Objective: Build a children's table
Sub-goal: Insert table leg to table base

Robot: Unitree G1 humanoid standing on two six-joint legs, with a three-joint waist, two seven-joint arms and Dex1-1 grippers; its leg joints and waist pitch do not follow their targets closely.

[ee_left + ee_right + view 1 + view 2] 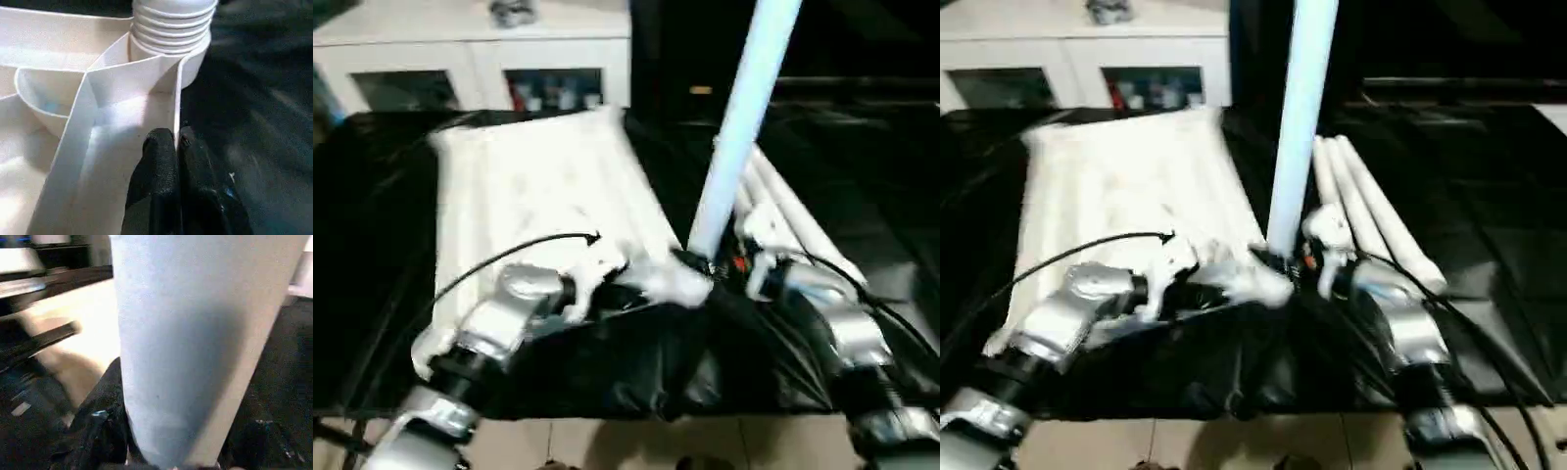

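The white tabletop (pixel 529 186) lies upside down on a black-covered work table, ribbed side up. One long white leg (pixel 739 127) stands upright at its near right corner. In the left wrist view the leg's ribbed end (pixel 171 24) sits at the round corner socket (pixel 193 68). My right gripper (pixel 720 266) is closed around the base of this leg, and one black finger (pixel 102 431) shows beside the tube. My left gripper (pixel 175 139) is shut on the tabletop's thin rim wall just short of that socket.
More white legs (pixel 1361 206) lie side by side on the black cover to the right of the tabletop. A white cabinet (pixel 470 59) with glass doors stands behind the work table. The table's near edge (pixel 636 411) runs just below my forearms, with floor beneath.
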